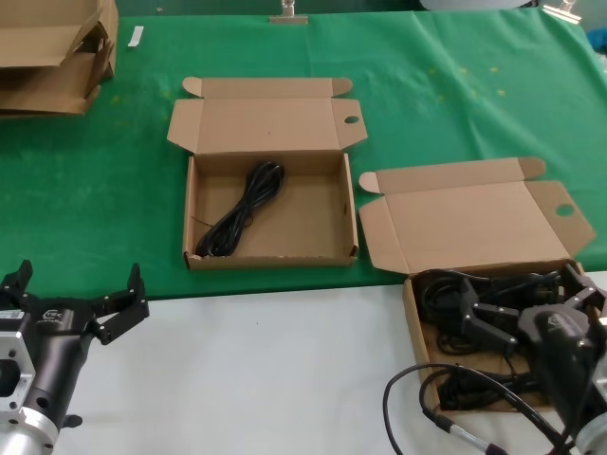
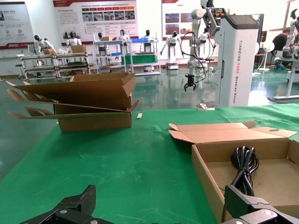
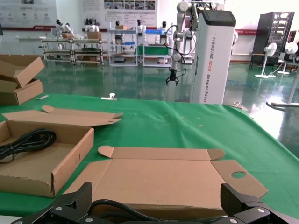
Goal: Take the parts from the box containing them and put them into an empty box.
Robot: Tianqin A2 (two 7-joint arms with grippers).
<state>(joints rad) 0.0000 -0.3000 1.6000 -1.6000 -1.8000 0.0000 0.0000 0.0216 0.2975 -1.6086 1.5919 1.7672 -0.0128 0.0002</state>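
The right gripper (image 1: 517, 313), jaws spread and holding nothing, hovers directly above the parts (image 1: 453, 301) in the box containing them (image 1: 410, 301). The left gripper (image 1: 78, 296), also spread, waits well apart.

The desk (image 1: 455, 76) is covered over its far part with matt green cloth, faintly speckled, while its near edge is a smooth, plain white surface. Both mailer boxes, the one toward the middle (image 1: 201, 213) and the one at the near right corner (image 1: 474, 223), are dull brown corrugated cardboard with raw cut edges, like the stack of open boxes at the far left corner. The cables (image 1: 242, 213) look like smooth black plastic with a slight sheen, and the left end effector (image 1: 76, 294) and right end effector (image 1: 522, 308) are matt black plastic, the left on a brushed grey metal wrist.
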